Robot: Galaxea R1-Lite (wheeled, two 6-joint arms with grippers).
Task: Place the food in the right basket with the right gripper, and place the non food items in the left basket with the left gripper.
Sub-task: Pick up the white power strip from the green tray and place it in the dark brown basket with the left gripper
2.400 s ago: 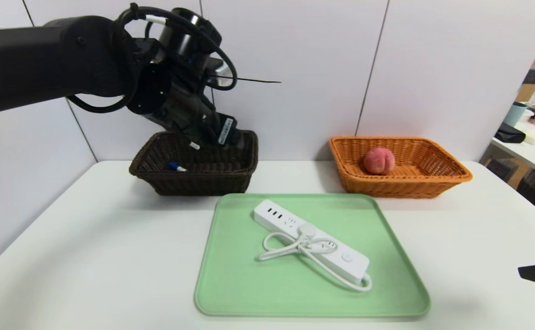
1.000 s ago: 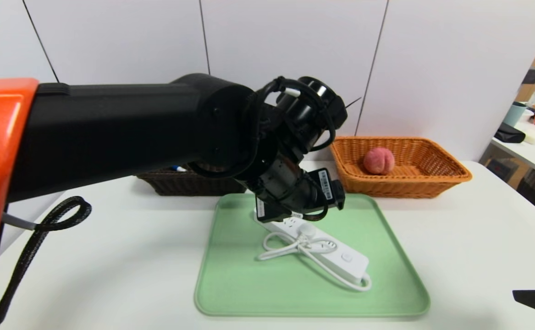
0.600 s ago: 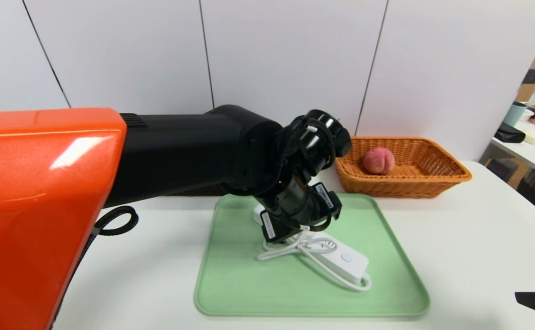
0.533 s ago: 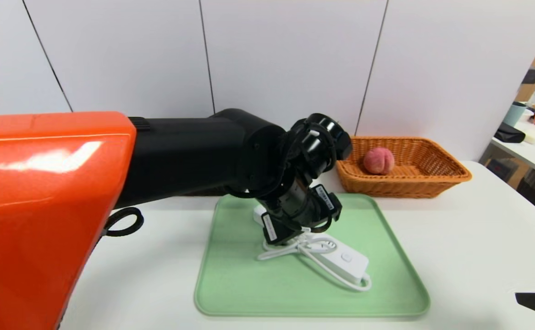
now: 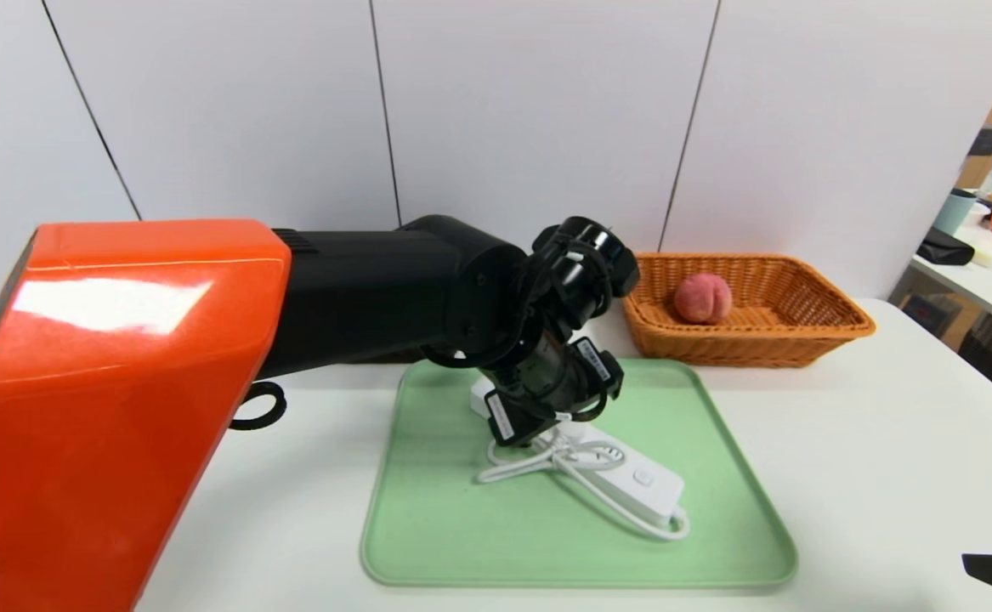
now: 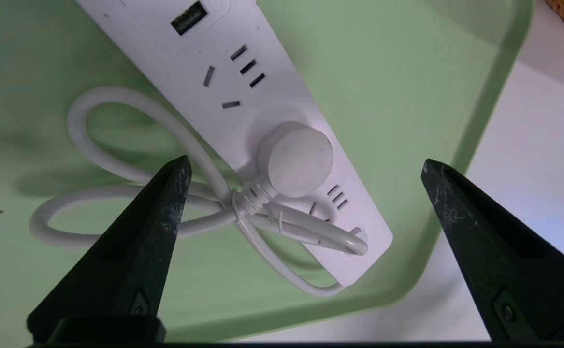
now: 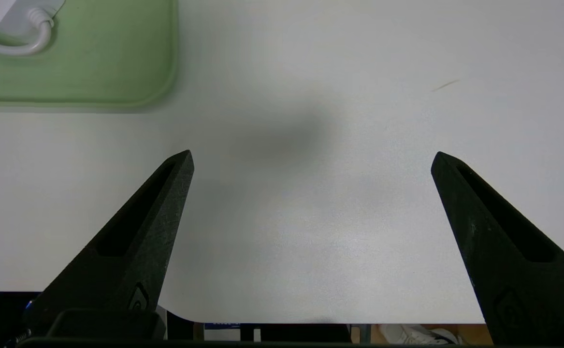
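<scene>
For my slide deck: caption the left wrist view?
Open left gripper poised above the white power strip on the green tray.

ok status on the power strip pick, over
Left gripper open, poised above power strip on green tray. Right gripper open, parked over bare table. Peach in orange basket. Nothing in the way.

The left claw (image 5: 559,408) hangs low over the middle of the power strip (image 5: 627,480), which lies slantwise on the green tray (image 5: 427,527) with its cord bundled beside it. Its arm (image 5: 121,382) reaches in from the left. A peach (image 5: 703,298) sits in the orange basket (image 5: 810,327) at the far right of the desk (image 5: 887,442).
</scene>
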